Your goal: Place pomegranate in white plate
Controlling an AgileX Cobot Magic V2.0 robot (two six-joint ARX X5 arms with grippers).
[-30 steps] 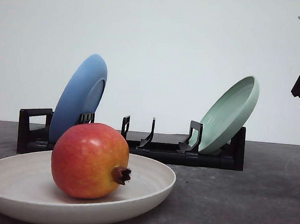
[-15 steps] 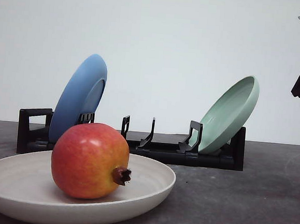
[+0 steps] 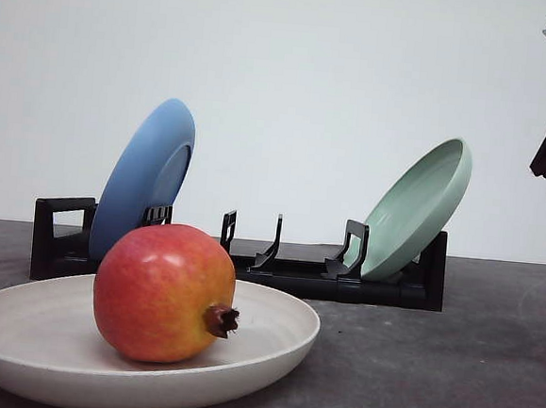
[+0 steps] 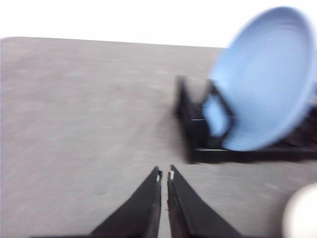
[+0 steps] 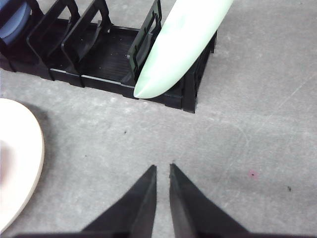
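Pomegranate (image 3: 163,293) in white plate (image 3: 271,348), crown nub pointing right, slightly forward.

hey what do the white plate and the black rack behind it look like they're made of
White plate: probably matte ceramic or melamine; off-white, dull, with faint concentric rings and no glare. Black rack: likely moulded plastic; thin uniform dividers with a slight sheen. Neither can be confirmed by look alone.

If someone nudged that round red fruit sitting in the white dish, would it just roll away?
The glossy red-and-orange pomegranate is nearly spherical, so it would probably roll a little. The shallow off-white plate has a raised rim around it that would likely stop it. Its smooth, shiny skin may be somewhat slippery to grip, and it looks solid, so probably heavy for its size.
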